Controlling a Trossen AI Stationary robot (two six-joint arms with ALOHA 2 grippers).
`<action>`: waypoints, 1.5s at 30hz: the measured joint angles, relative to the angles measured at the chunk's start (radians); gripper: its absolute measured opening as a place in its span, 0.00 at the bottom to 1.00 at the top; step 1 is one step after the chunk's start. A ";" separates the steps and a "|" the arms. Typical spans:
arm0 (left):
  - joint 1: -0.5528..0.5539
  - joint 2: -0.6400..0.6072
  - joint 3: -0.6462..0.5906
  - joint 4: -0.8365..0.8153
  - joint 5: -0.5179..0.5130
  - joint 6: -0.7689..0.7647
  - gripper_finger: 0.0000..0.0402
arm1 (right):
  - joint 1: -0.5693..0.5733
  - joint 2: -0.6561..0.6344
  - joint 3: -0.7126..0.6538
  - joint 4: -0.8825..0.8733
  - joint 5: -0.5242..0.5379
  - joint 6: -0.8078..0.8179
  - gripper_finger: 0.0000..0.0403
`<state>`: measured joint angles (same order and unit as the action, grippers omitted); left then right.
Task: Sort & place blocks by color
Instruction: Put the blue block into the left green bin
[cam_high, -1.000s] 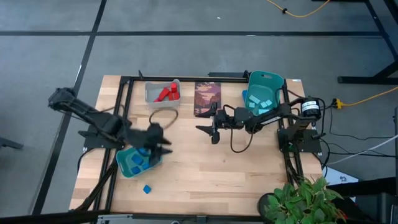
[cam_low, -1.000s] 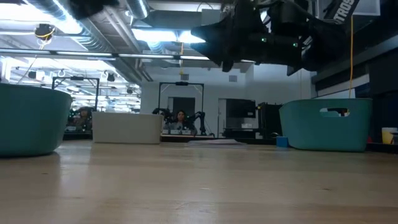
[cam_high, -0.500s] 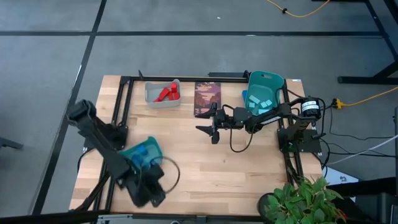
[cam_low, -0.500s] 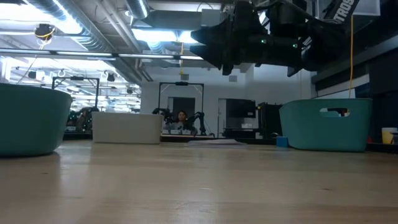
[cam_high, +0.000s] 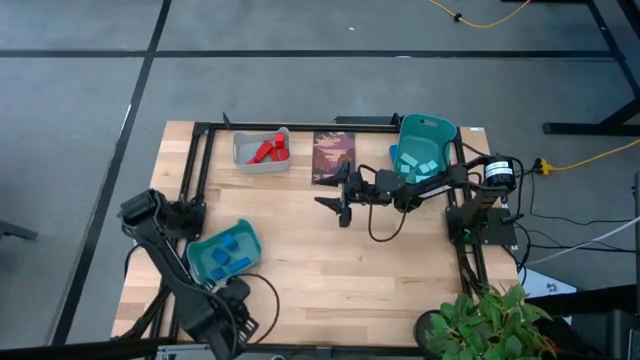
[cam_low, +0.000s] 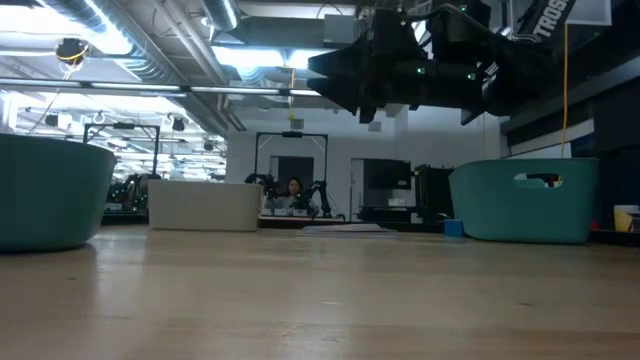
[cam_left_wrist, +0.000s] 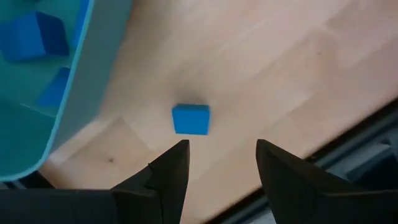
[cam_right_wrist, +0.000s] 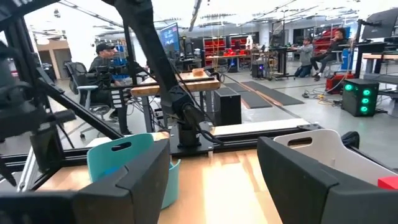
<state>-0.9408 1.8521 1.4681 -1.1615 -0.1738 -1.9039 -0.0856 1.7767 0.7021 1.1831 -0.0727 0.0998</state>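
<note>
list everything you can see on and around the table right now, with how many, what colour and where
grey bin: one, grey, far left of table, holding red blocks; exact number unclear
card: one, dark picture, far middle
right teal bin: one, teal, far right, holding several cyan blocks
left teal bin: one, teal, near left, holding several blue blocks
loose blocks: two, blue, on bare wood, one beside the left teal bin, one beside the right teal bin
plant: one, green, off the near right corner
people: some, in the room behind the table
left gripper: open, just above the loose block beside the left teal bin, near left edge
right gripper: open, above table middle, holding nothing
</note>
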 joint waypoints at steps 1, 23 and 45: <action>0.000 0.008 -0.006 0.003 0.000 0.002 0.44 | -0.001 0.000 0.000 0.000 0.000 0.000 0.61; 0.000 0.026 -0.196 0.190 0.016 0.001 0.44 | -0.003 0.000 0.000 -0.046 0.001 -0.002 0.61; 0.001 0.026 -0.196 0.195 -0.006 0.066 0.45 | -0.003 0.000 0.000 -0.045 0.001 -0.003 0.61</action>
<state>-0.9402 1.8786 1.2716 -0.9661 -0.1798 -1.8377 -0.0887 1.7771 0.7025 1.1386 -0.0714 0.0967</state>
